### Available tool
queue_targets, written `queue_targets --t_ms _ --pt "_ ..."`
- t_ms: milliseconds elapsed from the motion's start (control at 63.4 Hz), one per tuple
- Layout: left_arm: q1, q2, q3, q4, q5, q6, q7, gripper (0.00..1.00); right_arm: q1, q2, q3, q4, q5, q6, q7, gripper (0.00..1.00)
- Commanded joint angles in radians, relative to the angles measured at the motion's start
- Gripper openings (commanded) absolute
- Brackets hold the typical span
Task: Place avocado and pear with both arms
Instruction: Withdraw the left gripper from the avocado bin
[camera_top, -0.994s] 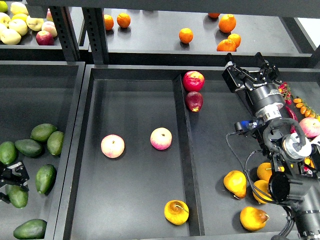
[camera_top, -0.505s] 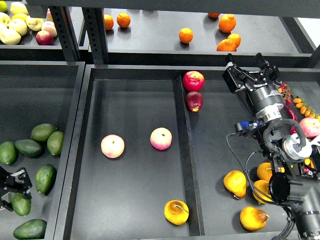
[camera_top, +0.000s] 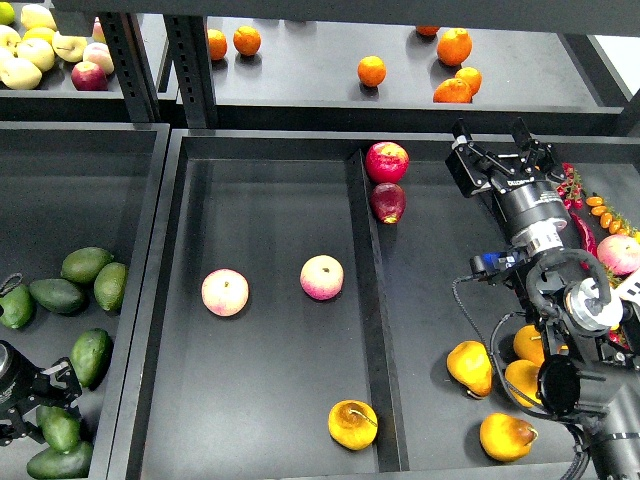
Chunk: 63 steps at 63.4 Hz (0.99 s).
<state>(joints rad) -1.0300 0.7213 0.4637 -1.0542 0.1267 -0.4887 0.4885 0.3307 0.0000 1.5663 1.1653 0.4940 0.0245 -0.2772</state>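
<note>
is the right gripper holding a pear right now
No: the right gripper hangs open and empty above the right compartment, and the pear lies apart from it at the near end of the middle compartment.

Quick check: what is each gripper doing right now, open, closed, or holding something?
Left gripper: low among the avocados, dark; partly open around one of them.
Right gripper: open, holding nothing, up near the back of the right tray.

A single head view looks forward and steeply down from above onto the dark compartmented metal trays (camera_top: 270, 400). Far shelves fill the top edge, and both arms enter at the near corners.
</note>
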Motion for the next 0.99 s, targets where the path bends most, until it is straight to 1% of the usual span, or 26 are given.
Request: queue_targets --t_ms 0,32,174,252,331,363,379,394,552,678,805,978 --pt "0.004 0.000 -0.002 0.000 0.010 0.000 0.000 0.55 -0.004 0.000 0.000 0.001 0.000 0.000 0.000 1.00" --pt "0.004 0.001 -0.005 0.000 0.010 0.000 0.000 0.58 -0.004 0.000 0.000 0.001 0.000 0.000 0.001 1.00" --pt "0.004 0.003 -0.007 0.000 0.010 0.000 0.000 0.62 -0.006 0.000 0.000 0.002 0.000 0.000 0.001 1.00" --pt "0.004 0.004 -0.007 0.000 0.010 0.000 0.000 0.68 -0.006 0.000 0.000 0.004 0.000 0.000 0.001 1.00" --pt "0.004 0.006 -0.007 0.000 0.010 0.000 0.000 0.71 -0.007 0.000 -0.002 0.007 0.000 0.000 0.001 1.00" --pt "0.004 0.007 -0.007 0.000 0.010 0.000 0.000 0.74 -0.007 0.000 -0.002 0.008 0.000 0.000 0.001 1.00" --pt "0.002 0.009 -0.011 0.000 0.010 0.000 0.000 0.81 -0.012 0.000 -0.002 0.010 0.000 0.002 0.001 1.00" --pt "0.002 0.012 -0.014 -0.001 0.010 0.000 0.000 0.83 -0.013 0.000 -0.002 0.010 0.000 0.002 0.001 1.00" --pt "-0.007 0.017 -0.036 -0.006 0.008 0.000 0.000 0.92 -0.015 0.000 -0.002 0.010 0.000 0.002 0.001 1.00" --pt "-0.019 0.032 -0.088 -0.016 0.007 0.000 0.000 0.97 -0.024 0.000 -0.002 0.011 0.000 0.002 0.001 1.00" --pt "-0.053 0.075 -0.143 -0.020 0.005 0.000 0.000 0.98 -0.045 0.000 -0.003 0.020 0.000 0.002 0.000 1.00" --pt "-0.131 0.136 -0.151 -0.018 -0.002 0.000 0.000 0.98 -0.071 0.000 -0.009 0.042 0.002 0.002 0.000 1.00"
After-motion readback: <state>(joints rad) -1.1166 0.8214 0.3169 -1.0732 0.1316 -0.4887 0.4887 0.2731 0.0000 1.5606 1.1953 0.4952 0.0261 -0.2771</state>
